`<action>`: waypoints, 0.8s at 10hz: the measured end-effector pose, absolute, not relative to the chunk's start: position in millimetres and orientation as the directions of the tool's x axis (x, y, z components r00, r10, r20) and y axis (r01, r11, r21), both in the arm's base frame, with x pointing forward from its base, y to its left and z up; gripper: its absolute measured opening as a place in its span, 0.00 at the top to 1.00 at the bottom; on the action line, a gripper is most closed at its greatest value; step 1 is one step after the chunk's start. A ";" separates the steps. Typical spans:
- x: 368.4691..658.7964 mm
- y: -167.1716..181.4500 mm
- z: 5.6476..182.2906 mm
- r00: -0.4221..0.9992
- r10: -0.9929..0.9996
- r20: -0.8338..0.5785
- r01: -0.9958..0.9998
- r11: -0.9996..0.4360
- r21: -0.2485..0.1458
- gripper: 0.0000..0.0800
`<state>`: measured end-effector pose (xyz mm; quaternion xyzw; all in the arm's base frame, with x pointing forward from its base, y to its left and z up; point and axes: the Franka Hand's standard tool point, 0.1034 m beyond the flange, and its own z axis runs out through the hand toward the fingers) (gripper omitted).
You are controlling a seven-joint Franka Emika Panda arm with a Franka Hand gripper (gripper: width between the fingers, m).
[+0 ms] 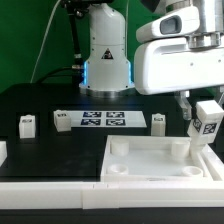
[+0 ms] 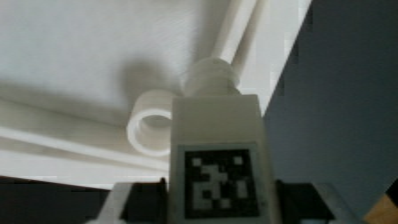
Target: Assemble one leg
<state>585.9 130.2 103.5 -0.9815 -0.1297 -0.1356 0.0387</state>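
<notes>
My gripper (image 1: 203,128) is shut on a leg (image 1: 207,122), a small white blocky post with a black-and-white tag, and holds it tilted above the far corner of the large white square panel (image 1: 150,168) at the exterior view's right. In the wrist view the leg (image 2: 214,115) sits between my dark fingers (image 2: 150,200), tag facing the camera. Its round peg end points down beside a corner hole (image 2: 153,122) of the panel (image 2: 71,60). I cannot tell whether the peg touches the panel.
Three more legs stand on the black table: two at the exterior view's left (image 1: 28,123) (image 1: 62,120) and one (image 1: 158,122) right of the marker board (image 1: 103,119). A white part (image 1: 2,150) shows at the left edge. The robot base (image 1: 105,55) stands behind.
</notes>
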 end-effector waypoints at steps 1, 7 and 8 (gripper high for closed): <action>587.3 129.8 103.3 0.926 0.243 0.290 0.265 -0.963 -0.039 0.64; 586.3 111.0 99.5 0.856 0.259 0.447 0.285 -0.958 0.009 0.64; 589.7 107.6 98.4 0.849 0.264 0.457 0.289 -0.957 0.016 0.64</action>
